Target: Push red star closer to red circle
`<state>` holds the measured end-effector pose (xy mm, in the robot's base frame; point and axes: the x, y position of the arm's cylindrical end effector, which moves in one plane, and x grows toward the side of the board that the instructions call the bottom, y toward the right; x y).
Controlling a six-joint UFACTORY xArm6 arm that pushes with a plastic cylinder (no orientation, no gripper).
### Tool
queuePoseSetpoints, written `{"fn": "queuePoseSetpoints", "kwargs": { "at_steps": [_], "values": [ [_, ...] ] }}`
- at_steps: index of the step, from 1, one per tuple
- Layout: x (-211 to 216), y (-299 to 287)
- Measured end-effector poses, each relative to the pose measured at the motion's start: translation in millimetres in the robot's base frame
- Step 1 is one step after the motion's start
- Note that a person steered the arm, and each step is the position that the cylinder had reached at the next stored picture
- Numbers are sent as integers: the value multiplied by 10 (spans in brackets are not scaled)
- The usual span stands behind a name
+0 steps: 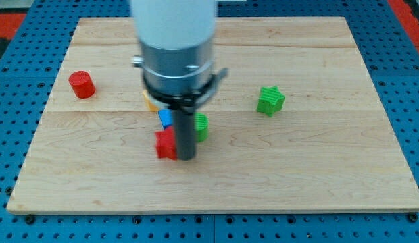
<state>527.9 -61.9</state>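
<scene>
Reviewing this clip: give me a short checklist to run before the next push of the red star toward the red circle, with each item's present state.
1. My tip is beside the red star, on its right in the view: ok.
2. Tip touches the star: cannot tell, though they look flush.
3. Red circle is in view, toward the view's upper left: ok.
4. Board between star and circle holds no blocks: ok.
5. Star is free of neighbours: not ok; a blue block sits just above it, a green block close by behind the rod.
6. Yellow block identity: cannot tell, mostly hidden by the arm.
</scene>
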Motion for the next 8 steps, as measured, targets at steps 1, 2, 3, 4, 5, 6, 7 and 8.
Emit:
{"fn": "queuePoseSetpoints", "kwargs": {
  "at_steps": [1, 2, 3, 4, 5, 6, 7, 8],
  "values": [
    [-241, -431],
    [-296, -801],
    [-715, -887],
    [-1091, -1018],
    [-978, -802],
    [-719, -614],
    [-721, -1011],
    [-773, -1566]
  ]
}}
